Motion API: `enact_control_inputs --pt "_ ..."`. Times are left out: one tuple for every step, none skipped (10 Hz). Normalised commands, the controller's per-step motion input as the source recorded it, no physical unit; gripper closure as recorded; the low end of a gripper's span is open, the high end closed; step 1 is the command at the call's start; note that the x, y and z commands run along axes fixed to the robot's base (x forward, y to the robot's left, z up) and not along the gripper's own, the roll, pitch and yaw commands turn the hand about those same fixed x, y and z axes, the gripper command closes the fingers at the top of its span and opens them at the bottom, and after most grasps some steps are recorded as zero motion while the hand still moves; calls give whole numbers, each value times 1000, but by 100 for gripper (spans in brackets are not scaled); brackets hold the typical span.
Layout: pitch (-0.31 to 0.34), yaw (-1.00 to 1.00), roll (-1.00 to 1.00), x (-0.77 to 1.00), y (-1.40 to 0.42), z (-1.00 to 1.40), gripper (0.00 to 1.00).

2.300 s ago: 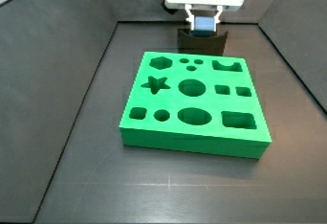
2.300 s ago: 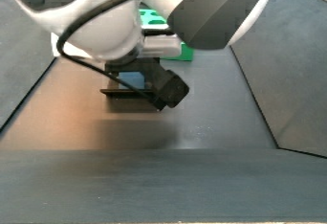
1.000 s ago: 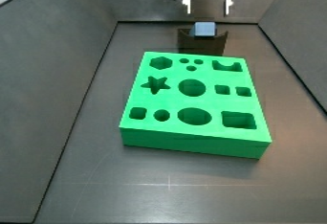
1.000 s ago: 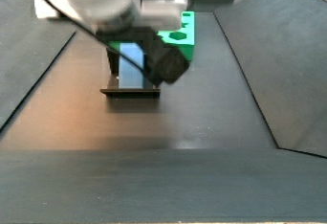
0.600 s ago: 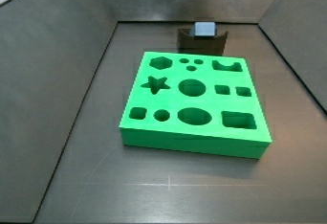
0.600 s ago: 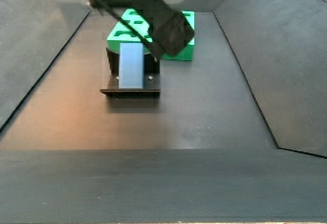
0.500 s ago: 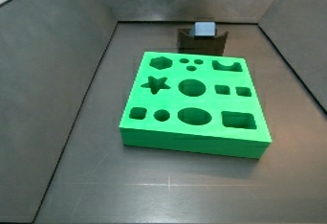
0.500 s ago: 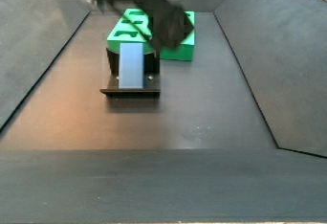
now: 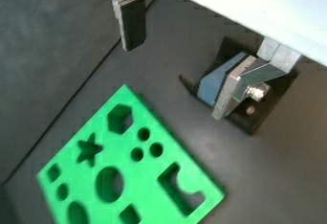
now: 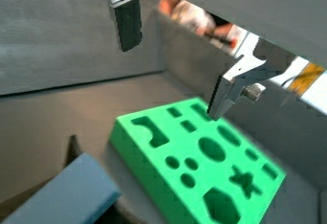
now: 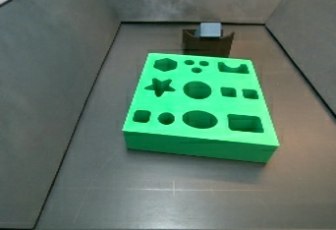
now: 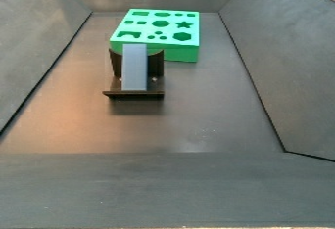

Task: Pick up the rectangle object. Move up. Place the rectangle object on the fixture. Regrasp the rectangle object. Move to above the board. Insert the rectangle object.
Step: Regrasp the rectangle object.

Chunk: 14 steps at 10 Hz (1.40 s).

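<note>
- The pincer hangs high with its fingers spread wide, holding nothing.
- The rectangle object rests on the fixture, beside the board.

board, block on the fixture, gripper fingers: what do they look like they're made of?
Board: likely matte green plastic or foam; uniform colour, no glare.
Rectangle object on the fixture: probably matte grey-blue plastic.
Gripper, raised well above, open and empty: fingers look like bare metal; silver sheen, dark pads.

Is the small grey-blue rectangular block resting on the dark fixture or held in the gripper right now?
On the fixture. In both side views the grey-blue block lies on it alone. In the wrist views the gripper is open, fingers empty.
</note>
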Motion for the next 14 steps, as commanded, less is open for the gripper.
enact_control_inputs --pt "36 27 1000 -6 -38 18 0" --pt "32 27 1000 -16 -39 12 0" --pt "28 27 1000 -25 -29 14 0" --pt "24 28 1000 -27 -25 9 0" --pt "21 29 1000 -27 -25 4 0" --pt "15 30 1000 -26 -21 8 0" --pt "9 32 1000 -20 -22 8 0" --pt "7 33 1000 -19 -19 8 0" --pt "8 35 1000 -20 -20 10 0" --pt "11 37 1000 -16 -18 13 0" --pt "15 39 1000 -7 -19 12 0" --pt "18 41 1000 7 -21 2 0" --pt "26 45 1000 26 -22 -9 0" --pt "34 49 1000 40 -22 -11 0"
